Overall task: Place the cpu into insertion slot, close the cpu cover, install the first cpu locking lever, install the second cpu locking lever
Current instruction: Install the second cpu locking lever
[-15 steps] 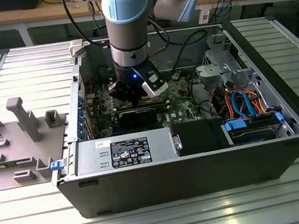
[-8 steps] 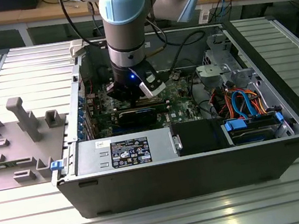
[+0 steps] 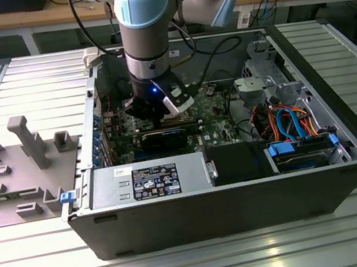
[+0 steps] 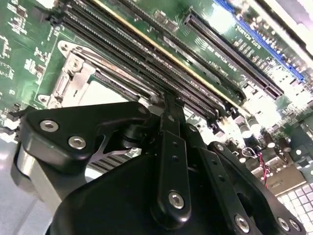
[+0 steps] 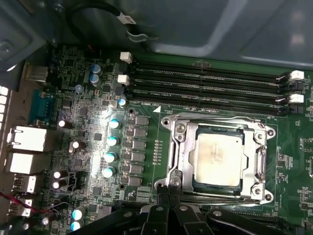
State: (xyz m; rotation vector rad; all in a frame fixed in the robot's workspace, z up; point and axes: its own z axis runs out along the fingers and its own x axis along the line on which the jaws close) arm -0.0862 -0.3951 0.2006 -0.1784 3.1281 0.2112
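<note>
- arm reaches down into the open computer case (image 3: 348,167); gripper (image 3: 160,112) low over the green motherboard (image 3: 218,103).
- in the first wrist view the cpu (image 5: 218,155) sits flat in the insertion slot (image 5: 182,188), with the cpu cover (image 5: 184,159) lying down around it.
- gripper fingertips (image 5: 168,192) look pressed together, pinching nothing, just at the socket's edge.
- my judgement: lever work. a narrow tip, a steady push along the lever's arc, and staying clear of the memory slots (image 5: 205,83) would serve it well.

One cpu (image 5: 218,155), one cpu cover (image 5: 182,157), two banks of long memory slots (image 5: 205,83)
</note>
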